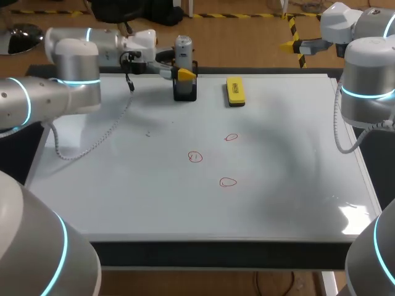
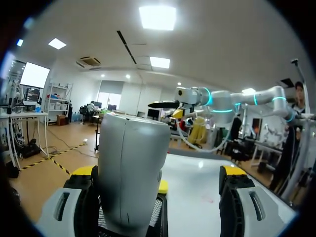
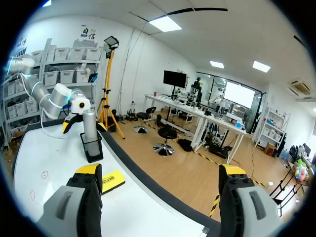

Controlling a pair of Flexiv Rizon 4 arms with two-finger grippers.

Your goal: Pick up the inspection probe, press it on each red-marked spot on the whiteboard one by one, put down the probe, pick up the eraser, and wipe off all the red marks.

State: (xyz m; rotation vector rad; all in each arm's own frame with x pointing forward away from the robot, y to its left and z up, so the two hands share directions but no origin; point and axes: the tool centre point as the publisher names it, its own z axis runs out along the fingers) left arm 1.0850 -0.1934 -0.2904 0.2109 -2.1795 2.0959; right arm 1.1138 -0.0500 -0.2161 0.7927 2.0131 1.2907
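Note:
The grey inspection probe (image 1: 183, 48) stands upright in a black mesh holder (image 1: 185, 91) at the whiteboard's far edge. My left gripper (image 1: 180, 66) is open around it. In the left wrist view the probe (image 2: 131, 168) stands between the fingers, close against one finger (image 2: 81, 183) and apart from the other. The yellow eraser (image 1: 235, 90) lies to the right of the holder. Three red circles (image 1: 195, 157) mark the middle of the whiteboard (image 1: 123, 197). My right gripper (image 1: 295, 44) hangs open and empty beyond the far right corner; from it the probe (image 3: 89, 123), eraser (image 3: 112, 180) and left gripper (image 3: 74, 118) show.
My left arm's cable (image 1: 92, 145) droops over the whiteboard's left part. My right arm (image 2: 222, 101) hangs in the air across the board from the left gripper (image 2: 158, 197). A dark table edge (image 1: 216, 253) borders the whiteboard's near side.

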